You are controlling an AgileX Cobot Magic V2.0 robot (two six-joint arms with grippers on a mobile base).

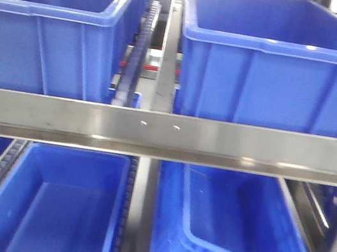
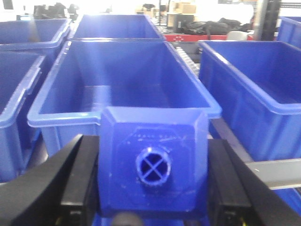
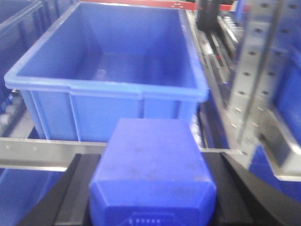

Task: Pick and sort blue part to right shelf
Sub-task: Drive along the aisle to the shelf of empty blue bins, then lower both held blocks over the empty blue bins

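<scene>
The exterior front-facing view looks straight at the right shelf (image 1: 154, 133): its flat steel front bar crosses the frame, with two open blue bins on the tier above it and two more below. No arm and no part shows here, so the approach has not reached this camera's field. The upper right bin (image 1: 275, 66) sits at 1 o'clock, its mouth open and apparently bare.

In the left wrist-mounted view, the left claw (image 2: 153, 188) is clenched on a blue part (image 2: 153, 160), black fingers (image 2: 84, 183) pressed to both flanks. The part's round knob end faces the camera, so it is held lengthwise, pointing into the bin (image 2: 122, 80) at 12 o'clock. That suits pushing it forward over the near rim and letting go.

In the right wrist-mounted view, the right claw (image 3: 150, 197) likewise grips a blue block (image 3: 153, 174) between dark fingers, its flat side up. Which of the two is the tall, narrow one I cannot tell from these angles. A bin (image 3: 108, 89) waits at 12 o'clock beyond the steel bar, a perforated upright at 2 o'clock.
</scene>
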